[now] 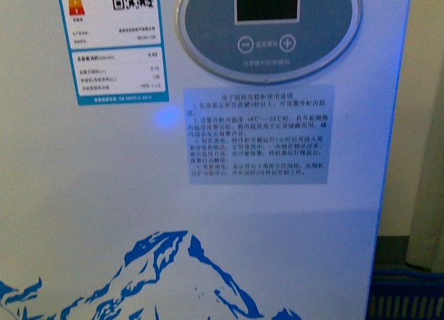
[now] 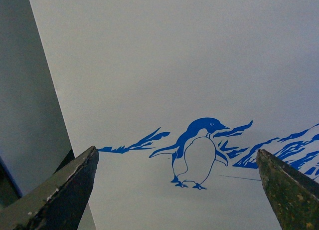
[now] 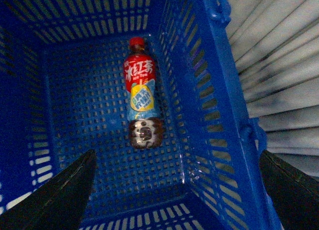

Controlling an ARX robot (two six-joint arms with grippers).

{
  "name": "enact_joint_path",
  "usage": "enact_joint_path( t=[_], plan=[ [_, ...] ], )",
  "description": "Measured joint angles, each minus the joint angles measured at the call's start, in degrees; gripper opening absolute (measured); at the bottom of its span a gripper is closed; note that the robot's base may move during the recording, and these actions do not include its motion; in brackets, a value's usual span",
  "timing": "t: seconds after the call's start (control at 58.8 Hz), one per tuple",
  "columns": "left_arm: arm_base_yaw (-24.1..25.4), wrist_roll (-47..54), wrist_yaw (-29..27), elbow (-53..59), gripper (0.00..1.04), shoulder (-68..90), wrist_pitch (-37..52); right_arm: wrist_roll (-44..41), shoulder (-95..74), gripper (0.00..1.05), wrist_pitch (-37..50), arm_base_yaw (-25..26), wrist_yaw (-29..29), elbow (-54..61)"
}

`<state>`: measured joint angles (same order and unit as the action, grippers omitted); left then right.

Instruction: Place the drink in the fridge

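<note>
White fridge [image 1: 208,209] faces the left tool [image 2: 175,152], jaws spread; right tool [image 3: 177,152], also spread, hangs over drink [image 3: 141,98] in blue basket [image 3: 214,90].

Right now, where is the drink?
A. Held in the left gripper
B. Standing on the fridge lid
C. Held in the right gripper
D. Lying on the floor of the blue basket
D: the right wrist view shows the drink lying on its side on the mesh floor of the basket, while the right gripper is open and not touching it.
</note>
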<state>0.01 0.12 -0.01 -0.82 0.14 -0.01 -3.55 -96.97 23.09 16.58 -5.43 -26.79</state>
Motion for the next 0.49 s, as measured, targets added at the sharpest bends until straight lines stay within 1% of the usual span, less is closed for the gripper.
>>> enact_joint_path(
  t=[0.051,0.153,0.306,0.493],
  plan=[
    [0.0,0.0,0.0,0.0,0.97,0.0,0.0,0.1,-8.0,0.97,2.9,-1.1,-1.4,-3.2],
    [0.0,0.0,0.0,0.0,0.97,0.0,0.0,0.8,-16.6,0.97,4.9,-2.6,-2.6,-7.0],
    [0.0,0.0,0.0,0.0,0.97,0.0,0.0,2.8,-29.2,0.97,5.1,-5.2,-3.7,-14.1],
    [0.0,0.0,0.0,0.0,0.97,0.0,0.0,5.1,-41.4,0.97,5.1,-6.6,-5.2,-22.4]
  ],
)
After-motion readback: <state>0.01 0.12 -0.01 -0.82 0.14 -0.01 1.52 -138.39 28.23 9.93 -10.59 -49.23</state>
